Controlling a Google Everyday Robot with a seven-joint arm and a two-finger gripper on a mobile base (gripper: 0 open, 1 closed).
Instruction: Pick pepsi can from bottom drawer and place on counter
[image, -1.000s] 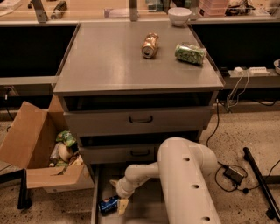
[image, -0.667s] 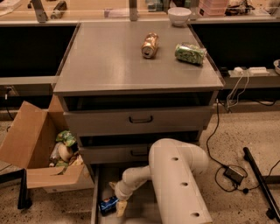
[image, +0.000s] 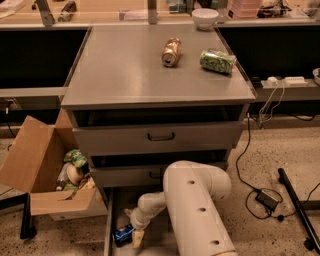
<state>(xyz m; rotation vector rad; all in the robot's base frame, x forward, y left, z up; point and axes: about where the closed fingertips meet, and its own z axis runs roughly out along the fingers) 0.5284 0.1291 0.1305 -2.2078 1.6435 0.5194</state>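
Observation:
The pepsi can (image: 122, 234), dark blue, lies on its side on the floor of the open bottom drawer (image: 109, 220), near the drawer's left wall. My gripper (image: 132, 236) is down in the drawer right beside the can, on its right, at the end of the white arm (image: 197, 210) that reaches in from the lower right. The arm hides most of the drawer floor. The counter (image: 130, 70) is the grey slab on top of the cabinet, above the drawers.
A gold-bronze can (image: 171, 51) and a green patterned can (image: 218, 61) lie on the counter. A white bowl (image: 205, 18) sits on the counter's back right corner. An open cardboard box (image: 40, 172) stands left of the cabinet. Cables (image: 265, 197) lie on the floor to the right.
The arm's thick white link has swung left and covers more of the drawer. The gripper stays beside the pepsi can, and the can has not moved.

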